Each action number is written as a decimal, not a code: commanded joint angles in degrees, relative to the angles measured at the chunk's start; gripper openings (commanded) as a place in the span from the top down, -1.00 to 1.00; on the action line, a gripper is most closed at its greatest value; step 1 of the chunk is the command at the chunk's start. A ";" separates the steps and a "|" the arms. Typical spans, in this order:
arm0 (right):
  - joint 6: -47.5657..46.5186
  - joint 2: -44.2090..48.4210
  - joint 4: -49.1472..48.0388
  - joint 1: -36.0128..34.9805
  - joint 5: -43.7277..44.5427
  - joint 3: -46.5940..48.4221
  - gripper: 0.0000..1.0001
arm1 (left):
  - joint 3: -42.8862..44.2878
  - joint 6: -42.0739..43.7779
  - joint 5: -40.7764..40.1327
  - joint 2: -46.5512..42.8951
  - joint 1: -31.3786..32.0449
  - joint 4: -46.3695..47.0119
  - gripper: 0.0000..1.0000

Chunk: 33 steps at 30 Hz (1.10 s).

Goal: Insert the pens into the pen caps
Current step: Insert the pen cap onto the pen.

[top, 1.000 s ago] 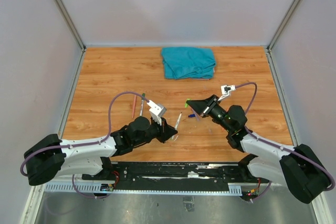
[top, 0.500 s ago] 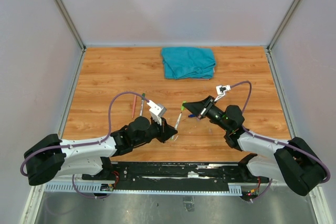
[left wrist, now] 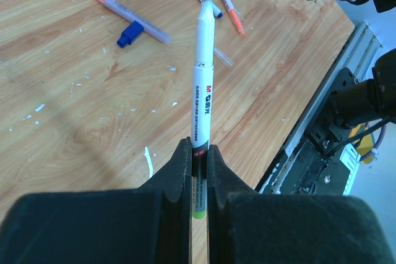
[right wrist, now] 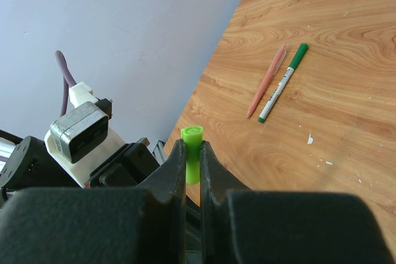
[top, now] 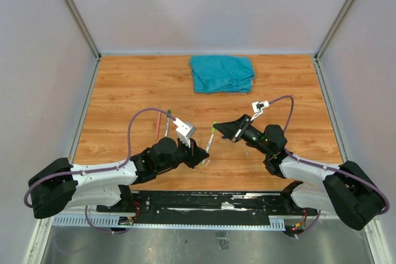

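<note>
Scuffed, glossy wood-grain table (top: 124, 85). Crumpled teal cloth (top: 221, 73) lies at its far side. Nearer you than the cloth, your left gripper (left wrist: 198, 146) clamps the tail of a slim white plastic pen (left wrist: 203, 85) printed "M&G" in red. Your right gripper (right wrist: 192, 148) pinches a lime-green tube cap (right wrist: 192, 137), which meets the pen's tip.

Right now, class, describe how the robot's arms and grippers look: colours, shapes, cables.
The left arm and right arm have white shells with bulky black joints, and a purple cable loops along each. The left gripper and right gripper are black wedges, each with two flat tapering fingers.
</note>
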<state>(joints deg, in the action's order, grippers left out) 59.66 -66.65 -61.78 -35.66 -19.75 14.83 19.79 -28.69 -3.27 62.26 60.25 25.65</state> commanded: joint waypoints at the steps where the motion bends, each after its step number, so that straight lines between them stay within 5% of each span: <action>1: -1.36 0.92 -1.34 -1.02 -0.11 0.49 0.99 | 0.77 0.89 -0.87 -0.30 0.67 2.15 0.99; 11: -0.81 2.71 -0.21 -1.03 5.05 0.50 0.99 | 0.67 0.91 -0.25 -0.02 0.78 2.52 0.99; 33: -3.11 3.08 4.64 -1.29 1.10 0.14 0.99 | 0.78 1.09 -0.51 0.05 0.79 2.22 0.99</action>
<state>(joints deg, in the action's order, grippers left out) 58.24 -64.36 -57.36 -35.66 -16.97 14.83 19.79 -28.67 -3.31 62.26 60.25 25.65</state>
